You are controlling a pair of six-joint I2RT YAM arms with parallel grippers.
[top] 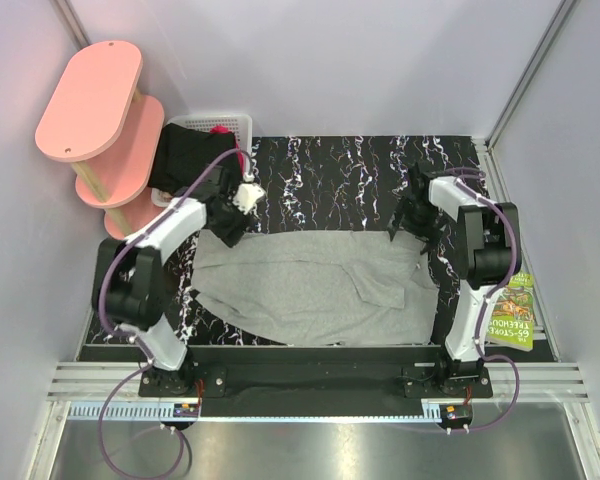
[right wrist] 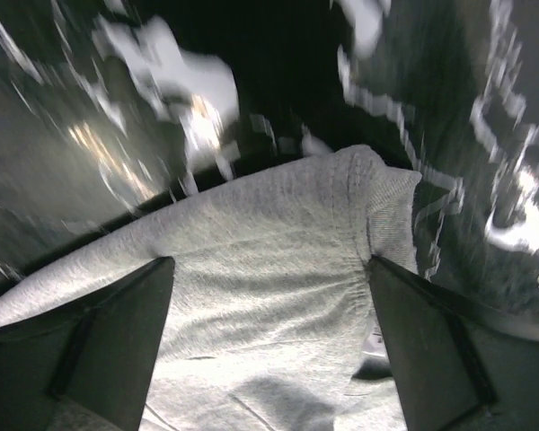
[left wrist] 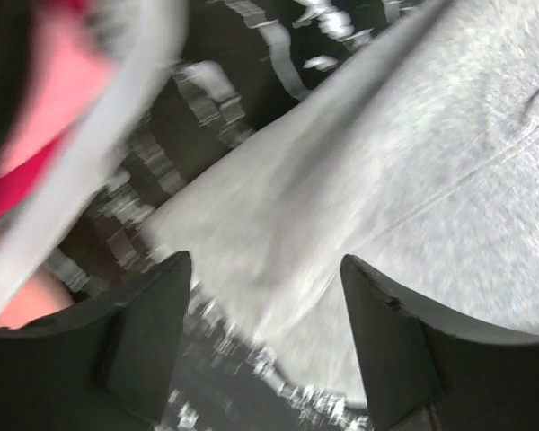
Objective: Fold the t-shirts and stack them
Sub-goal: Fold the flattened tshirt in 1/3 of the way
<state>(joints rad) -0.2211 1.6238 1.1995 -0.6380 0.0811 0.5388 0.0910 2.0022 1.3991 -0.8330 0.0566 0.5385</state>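
Grey shirt (top: 320,285): spread out on the marbled table (top: 360,170), centre, near side
Left gripper (left wrist: 265,278): jaws spread wide, over the shirt's far left corner
Right gripper (right wrist: 269,278): jaws spread wide, over its far right corner
Black garment (top: 185,155): draped over the white basket (top: 235,122), far left, beside magenta cloth (top: 218,129)

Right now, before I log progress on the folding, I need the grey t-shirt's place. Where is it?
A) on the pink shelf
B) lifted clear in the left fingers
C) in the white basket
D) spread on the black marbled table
D: the grey t-shirt lies spread out on the black marbled table, while the white basket at the far left holds a black garment instead.
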